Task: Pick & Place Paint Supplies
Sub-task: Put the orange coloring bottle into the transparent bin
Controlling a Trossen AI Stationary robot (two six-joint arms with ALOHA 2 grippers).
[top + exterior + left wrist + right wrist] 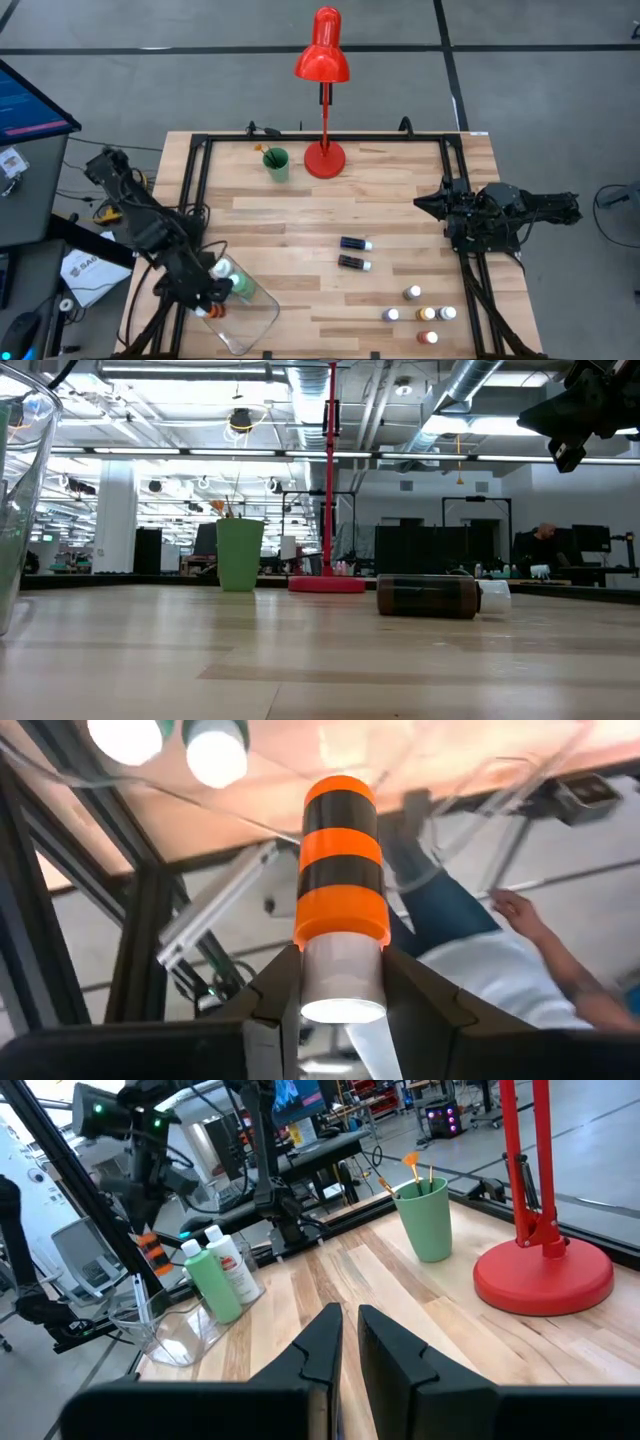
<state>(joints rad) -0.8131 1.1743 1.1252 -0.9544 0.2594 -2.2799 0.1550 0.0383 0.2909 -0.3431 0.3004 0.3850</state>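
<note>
Orange-and-black banded cylindrical bottle (341,860), white-capped, sits clamped in the left tool (343,982) above the clear tray (250,320).

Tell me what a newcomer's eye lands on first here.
The red desk lamp standing at the table's far edge, beside the green cup. Then the left gripper over the clear tray at the near-left corner, jaws shut on an orange-and-black paint bottle.
</note>
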